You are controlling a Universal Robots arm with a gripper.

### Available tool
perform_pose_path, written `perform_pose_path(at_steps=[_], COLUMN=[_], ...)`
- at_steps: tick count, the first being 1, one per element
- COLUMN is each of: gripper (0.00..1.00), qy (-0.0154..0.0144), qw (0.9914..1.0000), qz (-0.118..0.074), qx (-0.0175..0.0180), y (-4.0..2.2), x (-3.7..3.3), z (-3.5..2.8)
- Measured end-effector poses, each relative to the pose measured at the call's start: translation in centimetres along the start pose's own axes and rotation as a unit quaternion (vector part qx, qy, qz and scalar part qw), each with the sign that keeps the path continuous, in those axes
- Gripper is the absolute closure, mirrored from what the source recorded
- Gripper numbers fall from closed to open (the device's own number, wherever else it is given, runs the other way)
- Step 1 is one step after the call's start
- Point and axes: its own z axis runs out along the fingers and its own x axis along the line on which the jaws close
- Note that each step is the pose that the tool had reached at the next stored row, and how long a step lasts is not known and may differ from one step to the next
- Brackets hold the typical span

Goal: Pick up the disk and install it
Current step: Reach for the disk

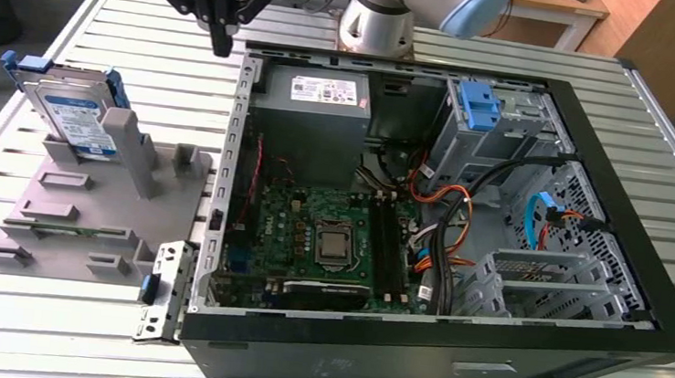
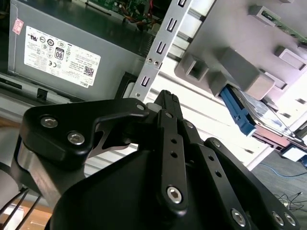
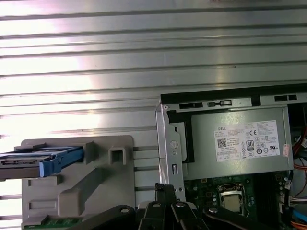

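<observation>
One disk [image 1: 75, 118], a flat rectangular silver metal hard drive with a white-and-blue label and a blue plastic carrier frame round its edge, stands upright on its edge in a slot of a grey plastic fixture block [image 1: 78, 221]. It is at the exterior view's left, at the end of the block farther from that camera. In the first wrist view the disk [image 3: 29, 160] shows edge-on, the blue end of its frame jutting over the block's pale top. The black gripper [image 1: 221, 43] hangs above the table, well apart from the disk and just beside the rear corner of an open black computer case [image 1: 445, 359]. Its jaws are pressed together with nothing between them, the fingers meeting in one narrow point, as the second wrist view also shows. Just inside that corner of the case sits a grey metal power supply box [image 1: 311, 104] with a white sticker, and next to it lies a green motherboard [image 1: 309, 228]. A small blue plastic latch [image 1: 476, 105] sits on the metal drive cage further along the case. Everything rests on a slatted aluminium table [image 1: 7, 325].
</observation>
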Motion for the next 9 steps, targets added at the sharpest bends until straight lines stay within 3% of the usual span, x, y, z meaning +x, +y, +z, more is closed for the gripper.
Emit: perform_pose_path(at_steps=[9], gripper=[0.89], qy=[-0.0006], qw=[1.0], qz=[0.0], qx=[0.0], y=[-0.1], x=[1.38], z=[-0.03])
